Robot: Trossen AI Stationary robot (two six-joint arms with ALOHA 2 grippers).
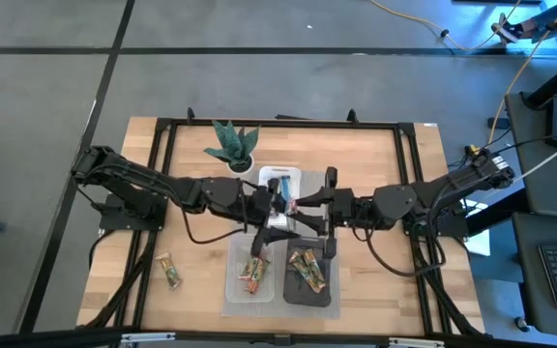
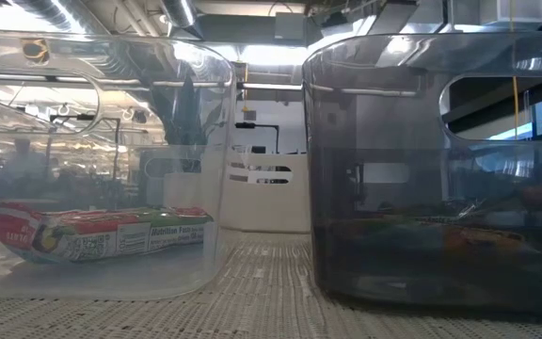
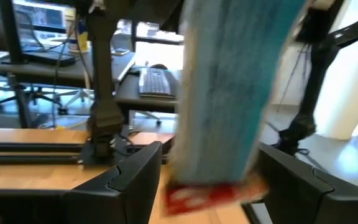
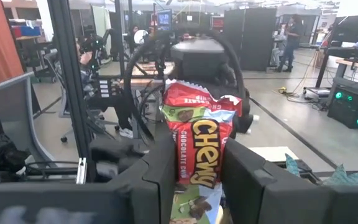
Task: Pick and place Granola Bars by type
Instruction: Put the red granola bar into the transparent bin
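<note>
Both grippers meet over the white tray (image 1: pixel 280 181) at the table's middle. My left gripper (image 1: pixel 264 201) (image 3: pixel 207 168) is part open around a blue-wrapped granola bar (image 3: pixel 229 87), which shows blurred in the left wrist view. My right gripper (image 1: pixel 312 205) (image 4: pixel 197 165) is shut on a red "Chewy" bar (image 4: pixel 197 137). Red bars lie flat in the clear tray (image 1: pixel 251 275) (image 2: pixel 102 235). More bars lie in the black tray (image 1: pixel 307 275) (image 2: pixel 440 235). One bar (image 1: pixel 169 271) lies flat on the bare table to the left. My left gripper's two fingers (image 3: pixel 129 180) stand apart on either side of the blue bar's lower part (image 3: pixel 210 155). The bar stands out past the fingers and is lifted clear. A red scrap (image 3: pixel 204 194) shows below it; what it belongs to I cannot tell. My right gripper pinches the red bar between its two fingers (image 4: pixel 166 168) across the bar's lower half (image 4: pixel 194 171). The bar stands upright and lifted clear, its crimped red top end (image 4: pixel 194 96) free beyond the fingers.
A potted plant (image 1: pixel 232 145) stands at the far side beside the white tray. The clear and black trays sit side by side near the table's near edge. A black frame (image 1: pixel 162 174) runs around the tabletop. Bare wood lies left and right of the trays.
</note>
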